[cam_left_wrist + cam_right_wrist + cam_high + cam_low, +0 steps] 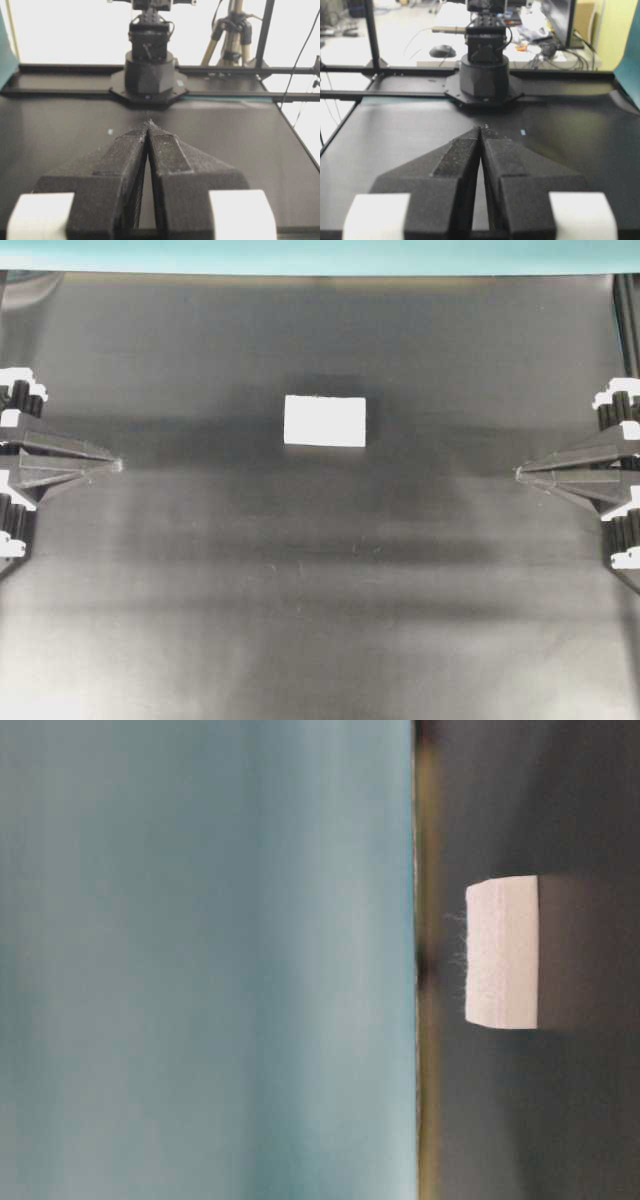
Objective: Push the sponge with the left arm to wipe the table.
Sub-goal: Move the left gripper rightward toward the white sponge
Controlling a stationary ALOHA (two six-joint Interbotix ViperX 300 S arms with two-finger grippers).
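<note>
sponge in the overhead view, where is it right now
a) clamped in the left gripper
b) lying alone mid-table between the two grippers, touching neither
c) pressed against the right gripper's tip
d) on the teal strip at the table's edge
b: the sponge lies on the dark table with bare surface separating it from the left gripper and the right gripper, both of them shut.

**Soft Light, Blown Whites, Blurred Edges**

The table (320, 620) looked dim overhead, with pale sheen streaks running across it. The sponge (325, 421) was overexposed to flat white and threw a soft shadow around itself. The table-level view was hazy. In the left wrist view, daylight beyond the table's far edge burned out to white, and the nearest parts were blurred.
</note>
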